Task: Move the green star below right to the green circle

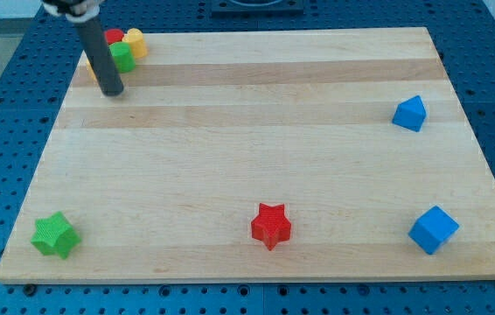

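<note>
The green star (54,234) lies near the bottom left corner of the wooden board (256,157). The green circle (122,58) sits in a small cluster at the top left, beside a red block (114,37) and a yellow block (135,42). My tip (112,90) stands just below and left of that cluster, close to the green circle. The rod hides part of the cluster's left side. The green star is far below my tip.
A red star (271,225) lies at the bottom centre. A blue block (410,113) sits at the right and a blue cube (433,230) at the bottom right. A blue pegboard table (3,105) surrounds the board.
</note>
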